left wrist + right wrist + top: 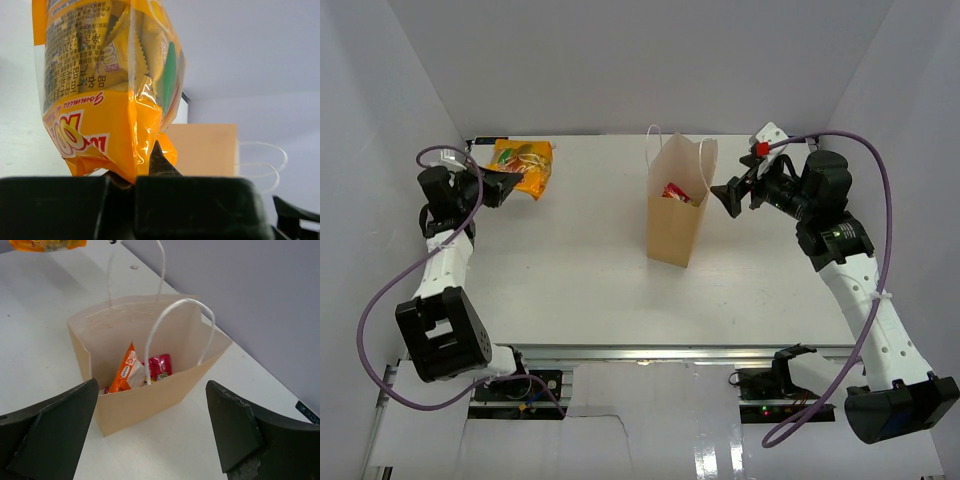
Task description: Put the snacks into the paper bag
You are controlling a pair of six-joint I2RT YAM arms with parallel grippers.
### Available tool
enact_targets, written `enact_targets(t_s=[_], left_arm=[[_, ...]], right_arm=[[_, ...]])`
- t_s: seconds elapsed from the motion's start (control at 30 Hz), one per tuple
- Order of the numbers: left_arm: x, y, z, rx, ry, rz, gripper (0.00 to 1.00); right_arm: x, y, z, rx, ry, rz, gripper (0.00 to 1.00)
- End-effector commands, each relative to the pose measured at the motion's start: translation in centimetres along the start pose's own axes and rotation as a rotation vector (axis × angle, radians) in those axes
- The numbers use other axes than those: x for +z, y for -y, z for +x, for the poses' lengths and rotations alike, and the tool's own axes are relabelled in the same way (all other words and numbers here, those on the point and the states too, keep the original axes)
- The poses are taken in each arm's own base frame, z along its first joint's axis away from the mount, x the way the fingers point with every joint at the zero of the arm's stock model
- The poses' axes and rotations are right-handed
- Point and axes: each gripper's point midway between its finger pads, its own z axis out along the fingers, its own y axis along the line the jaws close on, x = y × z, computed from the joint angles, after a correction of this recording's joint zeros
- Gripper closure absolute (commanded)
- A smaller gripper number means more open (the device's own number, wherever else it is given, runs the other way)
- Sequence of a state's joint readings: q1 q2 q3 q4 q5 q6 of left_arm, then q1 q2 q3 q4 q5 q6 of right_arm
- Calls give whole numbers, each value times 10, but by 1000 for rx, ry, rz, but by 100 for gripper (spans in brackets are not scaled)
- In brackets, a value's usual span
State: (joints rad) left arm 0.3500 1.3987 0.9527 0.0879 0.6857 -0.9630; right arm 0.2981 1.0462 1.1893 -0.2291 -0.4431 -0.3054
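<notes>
Left fingers (pixel 190 205) clamped on yellow packet (pixel 100 100), right fingers (pixel 55 430) wide apart, empty, beside paper bag (pixel 145 405)

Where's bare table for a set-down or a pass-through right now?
Bare: the wide patch of table between the yellow packet in the left gripper and the paper bag; also the near strip in front of the bag. Crowded: the bag's right side, where the open right gripper sits close.

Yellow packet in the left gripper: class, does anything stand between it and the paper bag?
Nothing visible. The table between the yellow packet and the bag is bare, and the bag's mouth is open; the open right gripper is on its other side.
</notes>
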Motion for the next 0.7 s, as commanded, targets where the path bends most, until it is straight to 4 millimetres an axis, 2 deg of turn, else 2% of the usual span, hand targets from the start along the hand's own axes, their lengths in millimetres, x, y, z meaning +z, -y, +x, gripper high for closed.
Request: enact_targets(t_s=[0.0,0.13,0.27,0.3,0.37,0.4,0.47,0.5,0.67], left_arm=[[-22,122,-7,187,23,290,100],[-32,164,4,203,-11,375,100],[-47,219,15,245,-29,484,100],[-48,232,25,256,-54,515,100],[-52,251,34,269,-71,551,100],[-56,268,42,287,-85,590,100],[-58,281,48,299,-97,609,100],[-62,298,61,316,-122,644,100],[-55,321,90,363,-183,653,100]], right_arm=[[-5,32,-13,47,46,105,7],[-9,46,-2,76,34,134,7],[-11,51,5,76,24,150,7],[-11,52,6,76,24,152,7],[-11,53,9,79,20,155,7],[-11,52,10,79,19,154,7],[-11,53,12,85,14,154,7],[-11,54,13,83,14,157,7],[-12,57,14,85,11,165,7]])
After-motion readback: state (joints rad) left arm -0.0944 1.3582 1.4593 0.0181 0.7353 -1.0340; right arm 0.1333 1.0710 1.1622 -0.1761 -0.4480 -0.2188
